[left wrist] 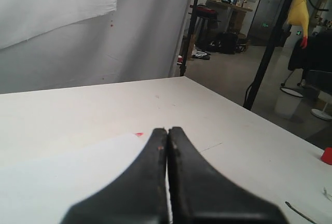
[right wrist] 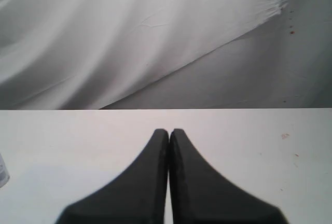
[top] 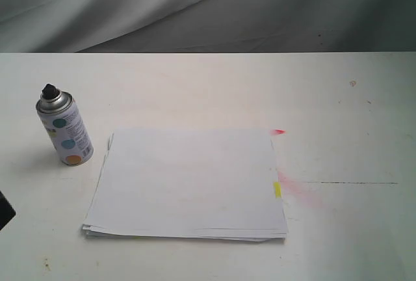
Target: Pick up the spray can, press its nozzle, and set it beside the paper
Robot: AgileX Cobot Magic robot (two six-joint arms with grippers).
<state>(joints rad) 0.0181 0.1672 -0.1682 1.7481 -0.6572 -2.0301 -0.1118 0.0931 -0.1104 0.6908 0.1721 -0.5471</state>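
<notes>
Exterior view, spray can (top: 65, 131) upright beside paper (top: 185, 183)

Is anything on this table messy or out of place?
A faint pink smear stains the table just right of the paper, with a small red fleck at the paper's far right corner, like paint overspray. The sheets are also slightly fanned at their near edge. The spray can stands upright.
</notes>
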